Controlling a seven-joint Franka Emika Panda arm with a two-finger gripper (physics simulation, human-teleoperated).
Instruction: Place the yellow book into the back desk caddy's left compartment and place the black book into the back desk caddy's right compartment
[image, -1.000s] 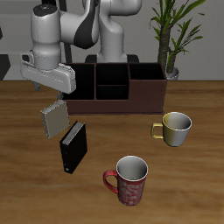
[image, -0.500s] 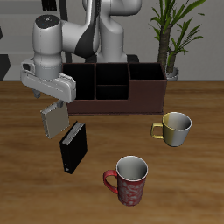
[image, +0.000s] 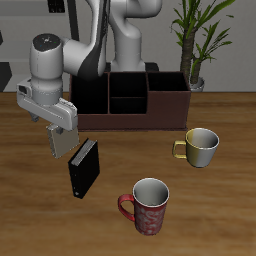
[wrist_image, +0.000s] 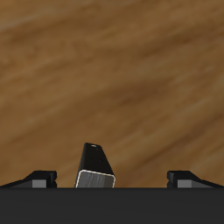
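The yellow book stands on edge on the table, just in front of the back desk caddy. My gripper hangs right over the book's top and hides its upper part. In the wrist view the black book shows from above as a pale end with a dark side, between the widely spread fingertips. The gripper is open and I cannot tell whether it touches the book. The black book stands upright beside the yellow one, nearer the table's front edge.
A yellow-green mug stands in front of the caddy's other end. A red patterned mug sits near the front edge. A potted plant rises behind the caddy.
The gripper has shifted sideways, away from the caddy's middle, and come lower over the yellow book, covering more of its top. Both books stay where they were.
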